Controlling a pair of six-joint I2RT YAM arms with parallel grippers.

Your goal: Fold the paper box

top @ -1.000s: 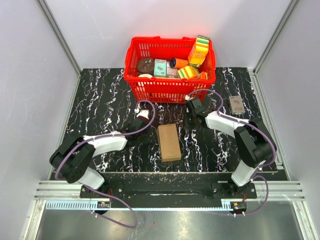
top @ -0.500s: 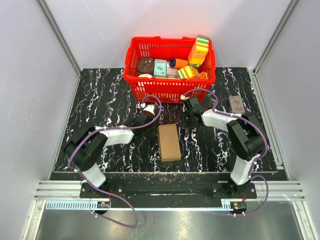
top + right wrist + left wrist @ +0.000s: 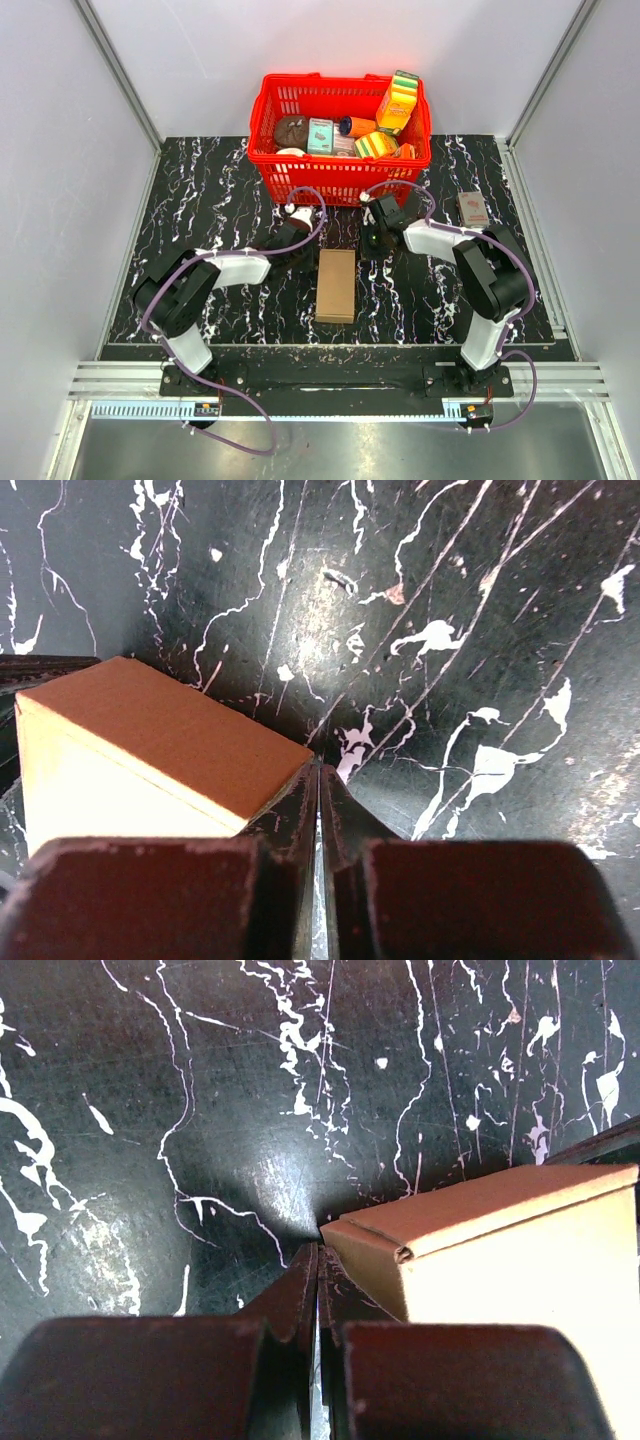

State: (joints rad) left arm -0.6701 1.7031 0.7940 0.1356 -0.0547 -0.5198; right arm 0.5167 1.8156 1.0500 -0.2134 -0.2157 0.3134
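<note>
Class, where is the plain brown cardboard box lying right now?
In the top view, the plain brown corrugated cardboard box lies centre-frame, just below the red plastic basket, its far corners flanked by the left claw and right claw.

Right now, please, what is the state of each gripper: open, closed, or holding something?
Left gripper: closed, holding nothing, beside a corner of the paper box.
Right gripper: closed, holding nothing, beside another corner of it.

The right tool's [image 3: 318,780] 2 fingers are pressed together over the black marbled desk [image 3: 450,630]. Their tips seem to touch the brown paper box's [image 3: 170,735] near corner.
</note>
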